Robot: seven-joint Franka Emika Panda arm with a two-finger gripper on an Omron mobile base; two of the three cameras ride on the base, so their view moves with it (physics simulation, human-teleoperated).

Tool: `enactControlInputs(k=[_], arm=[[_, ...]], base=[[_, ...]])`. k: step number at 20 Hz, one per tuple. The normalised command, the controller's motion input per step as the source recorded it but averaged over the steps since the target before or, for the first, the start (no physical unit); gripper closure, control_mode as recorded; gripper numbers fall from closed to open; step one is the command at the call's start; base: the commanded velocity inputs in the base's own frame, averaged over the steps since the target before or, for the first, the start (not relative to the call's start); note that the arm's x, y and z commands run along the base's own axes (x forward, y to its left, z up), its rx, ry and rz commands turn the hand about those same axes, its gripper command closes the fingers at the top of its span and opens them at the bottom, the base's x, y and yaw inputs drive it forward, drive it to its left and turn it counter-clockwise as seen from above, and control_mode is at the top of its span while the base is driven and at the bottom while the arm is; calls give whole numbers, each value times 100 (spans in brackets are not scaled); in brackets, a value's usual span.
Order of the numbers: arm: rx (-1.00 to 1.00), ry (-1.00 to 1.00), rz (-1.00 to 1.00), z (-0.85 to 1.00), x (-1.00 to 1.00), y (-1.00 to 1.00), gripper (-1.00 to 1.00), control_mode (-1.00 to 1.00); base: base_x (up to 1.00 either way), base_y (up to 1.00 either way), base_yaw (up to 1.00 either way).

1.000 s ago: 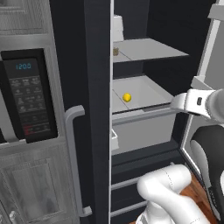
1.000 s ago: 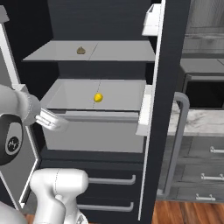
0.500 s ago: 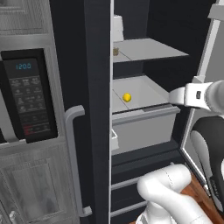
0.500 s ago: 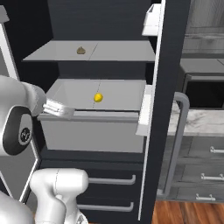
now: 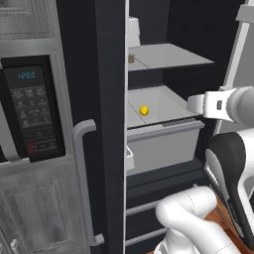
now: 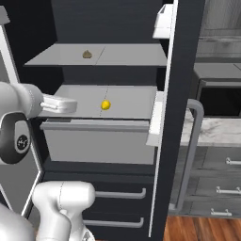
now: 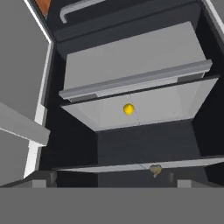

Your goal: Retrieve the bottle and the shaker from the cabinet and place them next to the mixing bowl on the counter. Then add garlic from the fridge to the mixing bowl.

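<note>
Fridge (image 6: 113,19) open, centre of both base views. Garlic (image 6: 87,54) small tan lump on upper shelf, upper left of right base view; in hand view near bottom centre (image 7: 155,169). Yellow ball (image 5: 144,110) on lower shelf (image 6: 127,101), mid-frame. Pincer (image 6: 70,104) at left of right base view, near shelf's front left corner, jaws spread wide, holding nothing. Microwave (image 5: 30,114) at left of left base view. Marble surface (image 6: 214,132) at right.
</note>
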Motion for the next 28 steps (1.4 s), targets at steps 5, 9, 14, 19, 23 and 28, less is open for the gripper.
enactControlInputs(k=[5, 9, 14, 19, 23, 28], arm=[[-2, -8, 1, 35, 18, 0, -100, -100], [0, 0, 5, 46, 5, -3, -100, -100], [0, 0, 3, 42, 0, 0, -100, -100], [0, 0, 2, 19, 6, 0, -100, -100], [0, 0, 4, 0, 21, 0, -100, -100], [0, 0, 7, 0, 43, 7, -100, -100]], base=[[0, 0, 0], [0, 0, 0], [0, 0, 0], [0, 0, 0], [0, 0, 0], [0, 0, 0]])
